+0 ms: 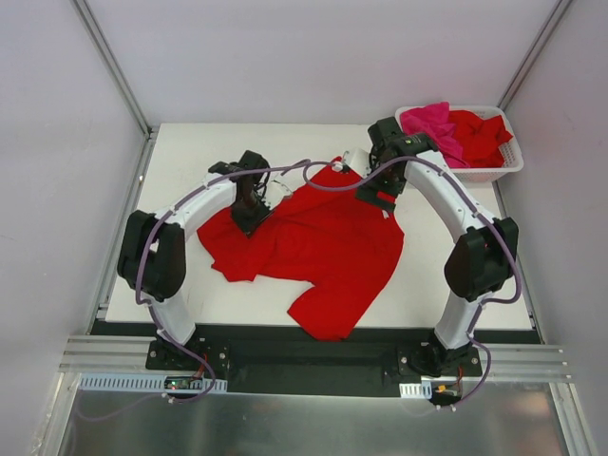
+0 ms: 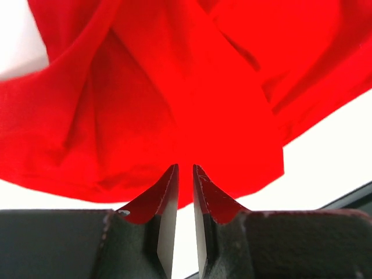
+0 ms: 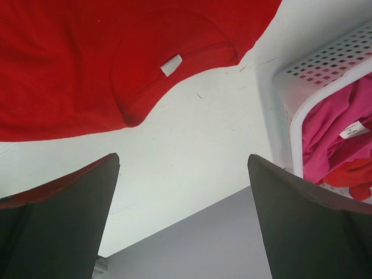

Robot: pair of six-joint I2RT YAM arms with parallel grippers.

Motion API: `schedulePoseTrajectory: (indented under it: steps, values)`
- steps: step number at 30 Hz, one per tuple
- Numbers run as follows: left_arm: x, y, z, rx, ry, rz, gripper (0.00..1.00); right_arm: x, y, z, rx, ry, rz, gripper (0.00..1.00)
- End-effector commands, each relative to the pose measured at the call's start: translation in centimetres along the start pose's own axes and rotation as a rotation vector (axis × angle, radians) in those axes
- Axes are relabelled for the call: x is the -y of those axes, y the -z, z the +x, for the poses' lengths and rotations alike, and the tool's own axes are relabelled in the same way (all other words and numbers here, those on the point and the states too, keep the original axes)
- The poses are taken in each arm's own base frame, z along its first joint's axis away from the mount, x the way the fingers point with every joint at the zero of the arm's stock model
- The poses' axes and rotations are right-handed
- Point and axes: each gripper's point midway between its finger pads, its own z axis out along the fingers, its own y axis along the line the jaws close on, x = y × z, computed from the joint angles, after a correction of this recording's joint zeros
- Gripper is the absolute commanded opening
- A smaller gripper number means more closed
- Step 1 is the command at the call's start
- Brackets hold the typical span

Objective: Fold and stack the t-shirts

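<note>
A bright red t-shirt (image 1: pixel 323 247) lies crumpled and partly spread across the middle of the white table (image 1: pixel 190 152). My left gripper (image 1: pixel 252 217) hovers above its left part. In the left wrist view the jaws of this gripper (image 2: pixel 186 168) are nearly together and hold nothing; the red cloth (image 2: pixel 174 87) lies below the tips. My right gripper (image 1: pixel 380 198) hangs wide open at the shirt's right edge and holds nothing. The right wrist view shows the gripper (image 3: pixel 183 168) over bare table, near the shirt's collar with its white label (image 3: pixel 171 64).
A white slotted basket (image 1: pixel 494 173) stands at the back right corner and holds a magenta-pink shirt (image 1: pixel 432 123) and a red one (image 1: pixel 480 133). The basket (image 3: pixel 325 64) is also close to my right gripper in the right wrist view. Grey walls enclose the table.
</note>
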Motion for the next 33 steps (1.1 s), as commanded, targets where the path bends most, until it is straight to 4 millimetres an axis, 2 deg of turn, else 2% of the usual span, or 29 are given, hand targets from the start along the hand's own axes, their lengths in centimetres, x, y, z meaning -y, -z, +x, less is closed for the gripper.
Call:
schedulePoseTrajectory:
  steps: [1, 4, 7, 13, 17, 23, 24, 27, 30, 33]
  values:
    - [0.2, -2.5, -0.2, -0.020, 0.031, 0.059, 0.15, 0.9, 2.5, 1.0, 0.012, 0.011, 0.030, 0.96]
    - [0.2, -4.2, 0.4, -0.054, 0.073, 0.101, 0.14, 1.1, 3.1, 1.9, 0.008, 0.035, 0.025, 0.96]
    - [0.3, -5.4, 1.6, -0.084, 0.134, 0.146, 0.13, 2.2, 3.8, 3.0, -0.003, 0.006, 0.045, 0.96]
    - [1.4, -6.2, 4.8, -0.131, 0.216, 0.205, 0.13, 4.1, 4.5, 5.3, -0.035, -0.049, 0.082, 0.96]
    - [2.9, -5.7, 6.8, -0.148, 0.258, 0.228, 0.13, 4.5, 4.7, 5.8, -0.045, -0.067, 0.093, 0.96]
    - [5.7, -4.4, 9.7, -0.164, 0.325, 0.249, 0.13, 5.3, 4.4, 5.5, -0.053, -0.063, 0.095, 0.96]
    - [5.8, -4.0, 10.6, -0.174, 0.315, 0.228, 0.13, 5.3, 4.0, 5.6, -0.063, -0.065, 0.082, 0.96]
    - [5.9, -3.1, 11.6, -0.162, 0.309, 0.181, 0.13, 5.5, 4.1, 4.9, -0.050, -0.065, 0.073, 0.96]
    - [5.8, -2.1, 12.0, -0.157, 0.301, 0.155, 0.08, 5.7, 3.8, 4.3, -0.045, -0.060, 0.068, 0.96]
    - [4.9, -1.2, 11.9, -0.152, 0.287, 0.100, 0.08, 5.6, 3.5, 3.8, -0.049, -0.043, 0.065, 0.96]
